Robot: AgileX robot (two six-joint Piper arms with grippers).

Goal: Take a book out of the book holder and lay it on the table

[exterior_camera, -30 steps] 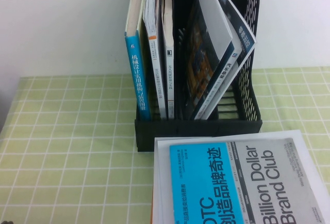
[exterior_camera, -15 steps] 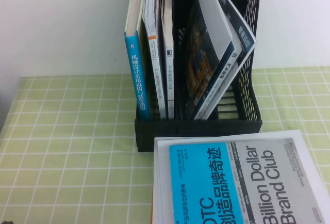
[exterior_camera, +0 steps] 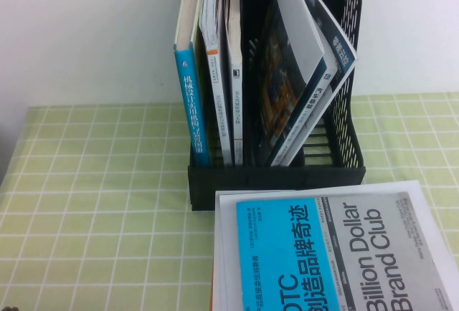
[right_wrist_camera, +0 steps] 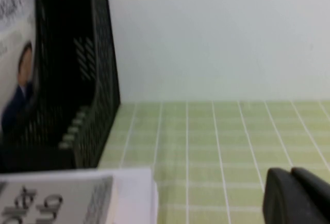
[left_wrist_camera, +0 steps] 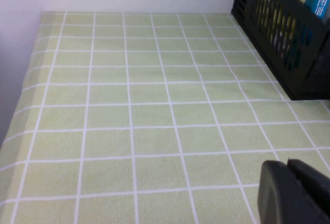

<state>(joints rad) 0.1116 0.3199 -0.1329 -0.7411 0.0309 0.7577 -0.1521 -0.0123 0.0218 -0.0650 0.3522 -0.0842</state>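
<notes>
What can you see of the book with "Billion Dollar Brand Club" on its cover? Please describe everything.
The book is a paperback; its cover is half cyan with black Chinese characters and half grey with the English title. It lies flat, cover up, just in front of the book holder, on a white sheet above the table. Its lower part is cut off by the high view. No hand touches it.

A book [exterior_camera: 326, 254] lies flat on the desk [exterior_camera: 93, 203] at lower right of frame, directly before the book holder [exterior_camera: 276, 175], which holds upright volumes at centre top.
</notes>
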